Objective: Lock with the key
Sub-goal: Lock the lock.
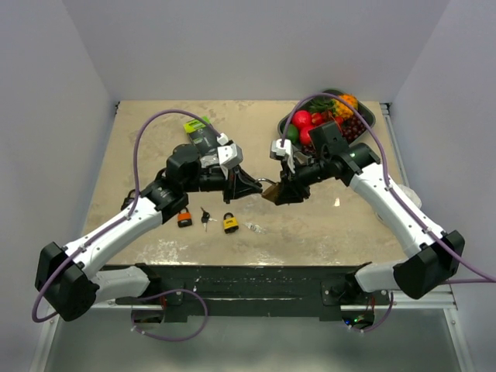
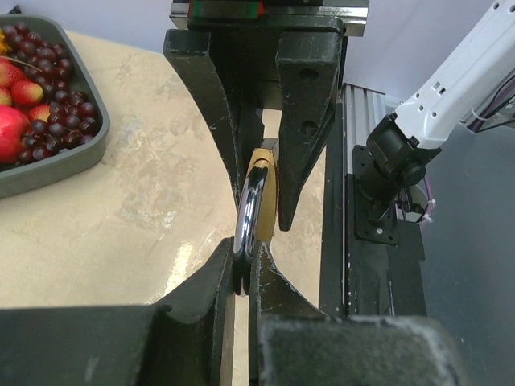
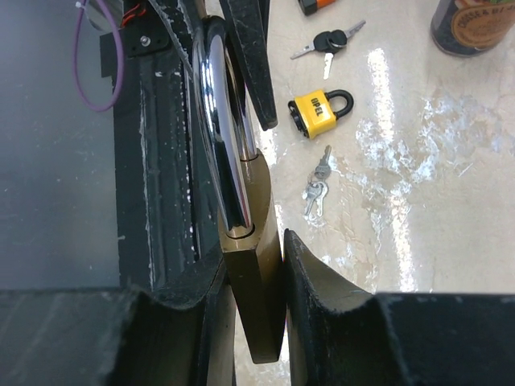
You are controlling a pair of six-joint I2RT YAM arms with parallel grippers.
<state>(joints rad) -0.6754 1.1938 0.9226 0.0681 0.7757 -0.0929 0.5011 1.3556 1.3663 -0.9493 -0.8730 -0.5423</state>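
Top external view has both arms reaching inward to meet over the middle of the table. A brass padlock is held up between the left gripper and the right gripper. In the left wrist view the left fingers are drawn narrow and pinch the chrome shackle. The other gripper's fingers clamp the brass body at 12 o'clock from them. The right wrist view gives the opposite end: the right fingers squeeze the flat sides of the brass body, and the shackle runs away toward 12 o'clock into the left fingers. The keyhole is hidden in every view. On the table, silver keys lie at 7 o'clock from the held padlock. A yellow padlock lies at 8 o'clock, with black-headed keys just beyond it and an orange padlock farthest out along the same line. A tray of fruit sits at 1 o'clock, well apart from the grippers.
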